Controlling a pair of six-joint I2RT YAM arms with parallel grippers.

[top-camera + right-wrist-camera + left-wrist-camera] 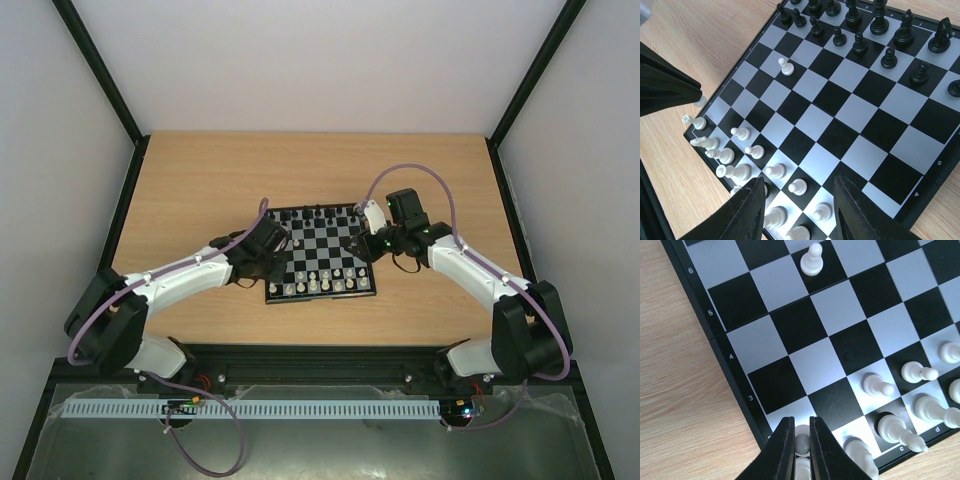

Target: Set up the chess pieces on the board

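The left gripper's (pixel 801 429) smooth black jaws are pinched on 1 glossy cream pawn (pixel 802 441) at the white-side corner of the flat checkered board (pixel 715 335). The board lies on a woodgrain table (pixel 675 390). The right gripper (pixel 800 184) hangs half-open and empty above the white pieces (pixel 747 171).

Top cam sits high behind the arm bases, looking down and forward over the whole table (pixel 200 180), with the board (pixel 325 250) small in the middle. Left wrist cam is right down on the board's left edge with its own left gripper (pixel 801 437) poking in at the bottom, while the right wrist cam hangs higher above the right gripper (pixel 799 182) and looks slantwise across nearly the whole board. All three catch the lone white pawn (pixel 786 66), and the right wrist cam also gets the left gripper at its left edge.
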